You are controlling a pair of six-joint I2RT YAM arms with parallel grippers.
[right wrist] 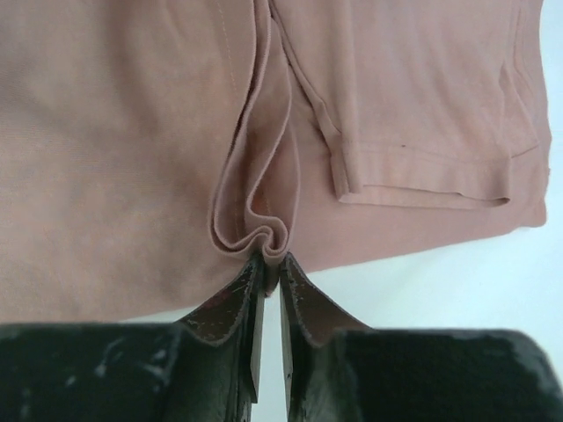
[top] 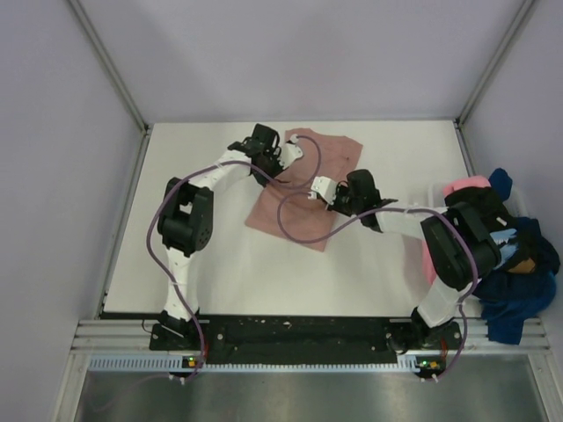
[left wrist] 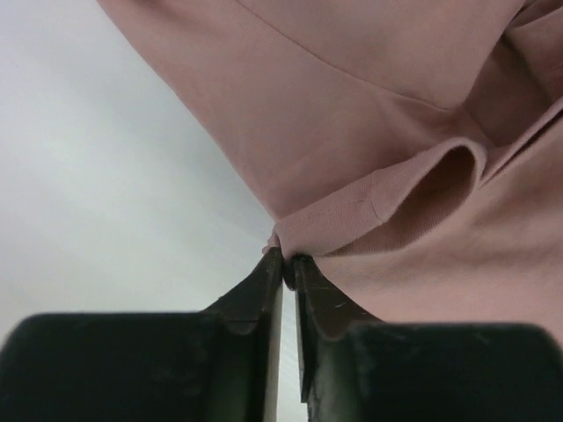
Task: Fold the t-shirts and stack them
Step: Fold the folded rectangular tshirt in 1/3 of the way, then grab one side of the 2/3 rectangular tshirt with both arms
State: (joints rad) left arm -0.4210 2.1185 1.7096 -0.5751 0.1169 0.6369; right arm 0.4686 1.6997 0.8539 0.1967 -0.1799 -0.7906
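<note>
A dusty rose-pink t-shirt (top: 299, 207) lies partly folded in the middle of the white table. My left gripper (top: 283, 164) is shut on its left edge about halfway along; in the left wrist view (left wrist: 288, 259) a bunched fold of the shirt (left wrist: 369, 105) is pinched between the tips. My right gripper (top: 318, 193) is shut on the shirt's right edge; in the right wrist view (right wrist: 271, 262) it pinches a gathered pleat of the shirt (right wrist: 114, 141), with a sleeve hem to the right. The chest print is hidden.
A heap of other shirts, bright pink (top: 464, 186), navy (top: 519, 294) and light blue (top: 506, 239), sits at the table's right edge behind my right arm. Grey walls and metal frame posts (top: 110, 66) close in the table on the left, back and right.
</note>
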